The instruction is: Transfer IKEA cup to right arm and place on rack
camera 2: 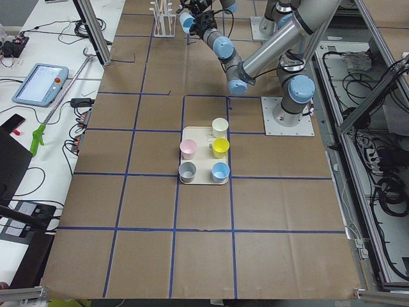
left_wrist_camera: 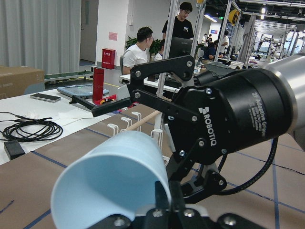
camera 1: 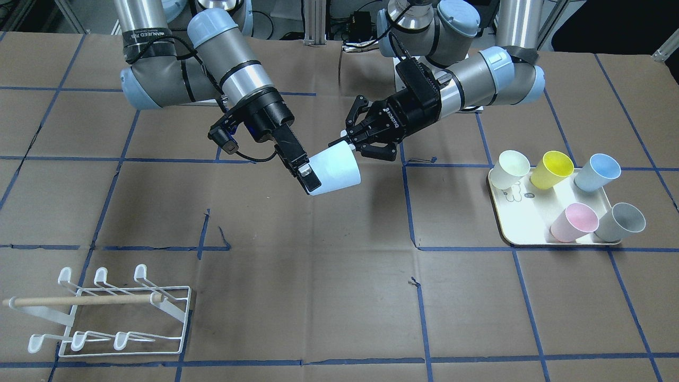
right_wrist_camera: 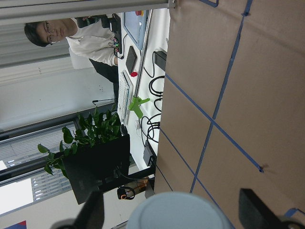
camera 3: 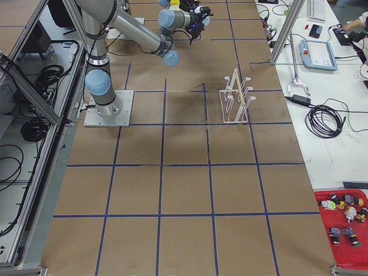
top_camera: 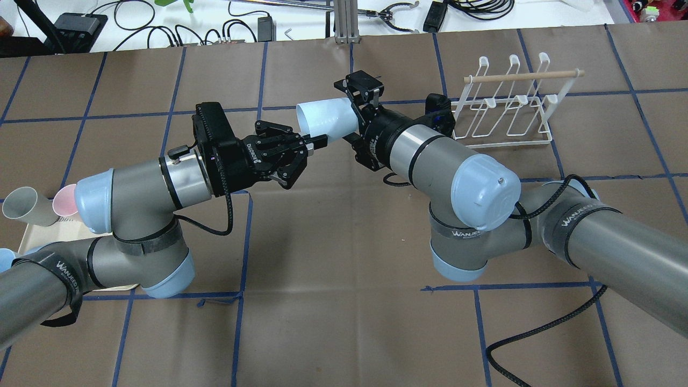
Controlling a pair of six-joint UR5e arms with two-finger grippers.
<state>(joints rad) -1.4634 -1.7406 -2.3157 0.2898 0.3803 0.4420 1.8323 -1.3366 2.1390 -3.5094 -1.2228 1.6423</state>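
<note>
The light blue IKEA cup (camera 1: 337, 170) hangs on its side above the table's middle, between both grippers; it also shows in the overhead view (top_camera: 325, 121). My right gripper (camera 1: 323, 176) straddles it from the base end, one finger pad (camera 1: 307, 179) flat on its side; in the right wrist view the base (right_wrist_camera: 174, 212) sits between the fingers. My left gripper (top_camera: 318, 141) pinches the cup's rim, and the left wrist view shows the cup (left_wrist_camera: 109, 176) close up. The white wire rack (top_camera: 505, 107) with its wooden dowel stands empty, beyond my right arm.
A cream tray (camera 1: 509, 233) on my left side holds several cups: white (camera 1: 510, 168), yellow (camera 1: 551, 168), blue (camera 1: 597, 172), pink (camera 1: 574, 222) and grey (camera 1: 620, 222). Brown paper with blue tape lines covers the table. People stand beyond the far edge.
</note>
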